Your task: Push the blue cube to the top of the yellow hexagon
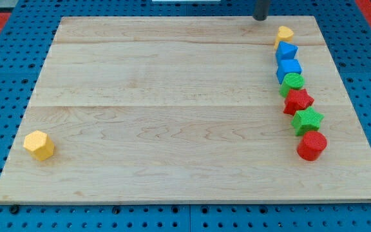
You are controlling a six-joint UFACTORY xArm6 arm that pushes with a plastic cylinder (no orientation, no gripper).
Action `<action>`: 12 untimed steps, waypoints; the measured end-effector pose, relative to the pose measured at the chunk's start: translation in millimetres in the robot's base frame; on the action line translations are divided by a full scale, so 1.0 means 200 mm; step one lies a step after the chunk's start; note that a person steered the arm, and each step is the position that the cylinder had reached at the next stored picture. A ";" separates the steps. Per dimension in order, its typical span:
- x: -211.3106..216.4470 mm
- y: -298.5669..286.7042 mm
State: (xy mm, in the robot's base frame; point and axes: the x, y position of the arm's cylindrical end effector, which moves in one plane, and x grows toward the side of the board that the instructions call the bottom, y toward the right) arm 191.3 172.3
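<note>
Blue cube waiting in a crowded column, far from the yellow hexagon.

The small blue plastic cube [289, 69] is sitting at the view's right on the pale wooden counter [172, 96], touching a blue angular block [286, 51] above and a green round block [293, 82] below; a yellow block [284, 33] is heading the column, with a red star [297, 100], green star [308, 119] and red round block [312, 145] trailing down. The yellow hexagon [38, 145] is lying well apart at lower left. The arm is carrying no claw, only a rod; its tip [261, 18] is hovering near the top edge, up-left of the column. The cube is looking light, rigid and ready to slide on smooth wood; pushing its right face seems best, though neighbours may be dragging along. Open board is stretching leftward.
</note>
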 end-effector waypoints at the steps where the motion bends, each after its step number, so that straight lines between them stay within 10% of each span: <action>1: 0.00 0.05; 12: 0.07 0.86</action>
State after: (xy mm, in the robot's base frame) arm 205.9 344.4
